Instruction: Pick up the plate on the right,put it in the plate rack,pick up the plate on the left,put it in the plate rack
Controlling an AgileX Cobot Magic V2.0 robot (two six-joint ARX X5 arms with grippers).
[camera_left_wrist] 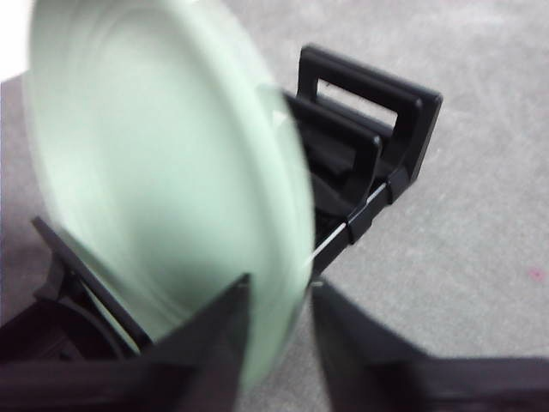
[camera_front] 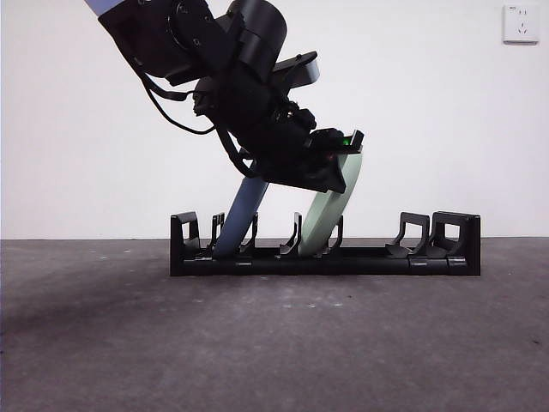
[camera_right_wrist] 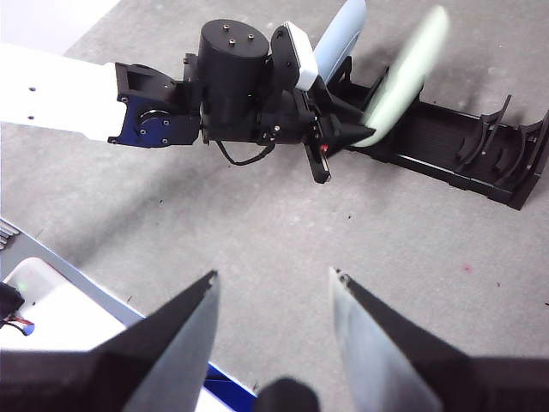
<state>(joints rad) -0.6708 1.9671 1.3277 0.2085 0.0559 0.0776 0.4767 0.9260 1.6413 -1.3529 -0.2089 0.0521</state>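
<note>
The black plate rack (camera_front: 369, 257) lies across the table's middle. A blue plate (camera_front: 240, 215) leans in its slots near one end. Beside it a pale green plate (camera_front: 330, 215) stands tilted in the rack, blurred in both wrist views. My left gripper (camera_front: 343, 159) is at this plate's top edge. In the left wrist view its jaws (camera_left_wrist: 279, 318) straddle the green plate's (camera_left_wrist: 163, 172) rim, open, with a thin gap on one side. My right gripper (camera_right_wrist: 274, 283) hangs open and empty, high over the table, looking down on the left arm, the rack (camera_right_wrist: 463, 146) and both plates.
The rack's prongs (camera_front: 429, 232) beyond the green plate hold nothing. A white and blue device (camera_right_wrist: 51, 300) sits at the table's edge under the right arm. A wall socket (camera_front: 521, 23) is high on the back wall.
</note>
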